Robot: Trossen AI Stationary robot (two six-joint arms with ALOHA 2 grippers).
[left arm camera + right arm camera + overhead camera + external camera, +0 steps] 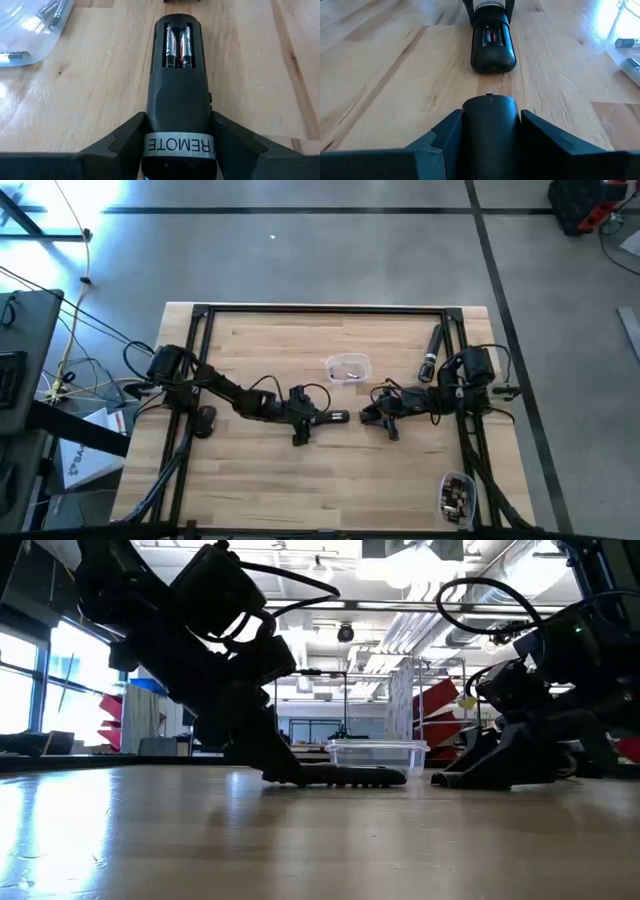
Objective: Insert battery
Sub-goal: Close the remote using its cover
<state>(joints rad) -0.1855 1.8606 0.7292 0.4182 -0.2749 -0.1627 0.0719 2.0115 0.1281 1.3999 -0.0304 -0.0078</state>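
At table centre, the left gripper (335, 417) lay low, clamping the remote (179, 85). Facing it, the right gripper (366, 417) gripped a black cover (490, 125) above the wooden table (250, 480)

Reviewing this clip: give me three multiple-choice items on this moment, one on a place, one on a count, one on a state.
1. Where is the clear tub?
A. the table's middle, beyond the grippers
B. on the floor
C. in the right gripper

2. How many batteries sit in the remote?
A. none
B. two
C. five

3. What is the left gripper doing?
A. hanging open
B. clamping the remote
C. holding the tub

A: high view shows it there. B: two cells in the open bay. B: both fingers press its sides.
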